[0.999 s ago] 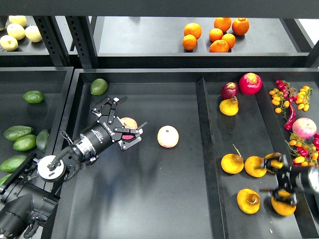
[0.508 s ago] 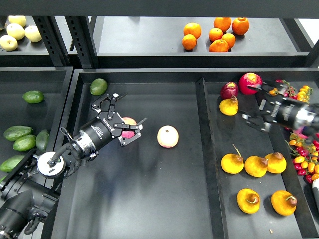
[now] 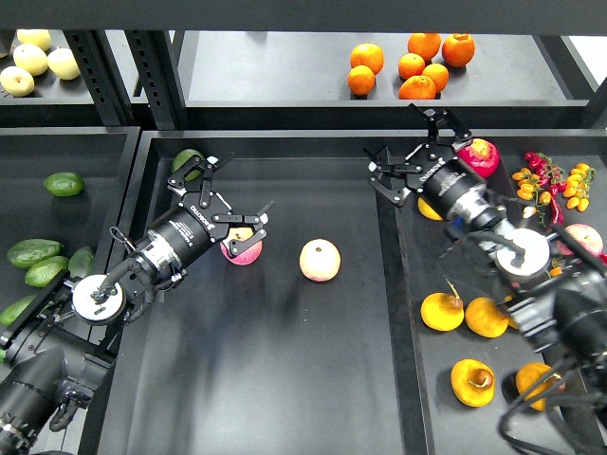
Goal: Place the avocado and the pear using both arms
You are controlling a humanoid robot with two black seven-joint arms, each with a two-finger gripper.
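The dark green avocado (image 3: 186,157) lies in the far left corner of the middle tray (image 3: 313,379), partly behind a finger of my left gripper. My left gripper (image 3: 226,190) is open and empty, just right of the avocado and above a pink-yellow apple (image 3: 243,251). My right gripper (image 3: 414,152) is open and empty over the divider between the middle and right trays. An orange-yellow pear (image 3: 428,211) peeks out from under it. More pears (image 3: 442,311) lie in the right tray, toward the front.
A second apple (image 3: 320,260) lies mid-tray. Oranges (image 3: 410,66) and pale yellow apples (image 3: 33,59) sit on the back shelf. Several avocados (image 3: 36,254) fill the left tray. Red fruit (image 3: 480,154) lies in the right tray, and small tomatoes (image 3: 550,185) lie beyond the divider to its right.
My right arm swung from the pears at the front right up and left to the far end of the tray divider. My left gripper edged up-left toward the avocado.
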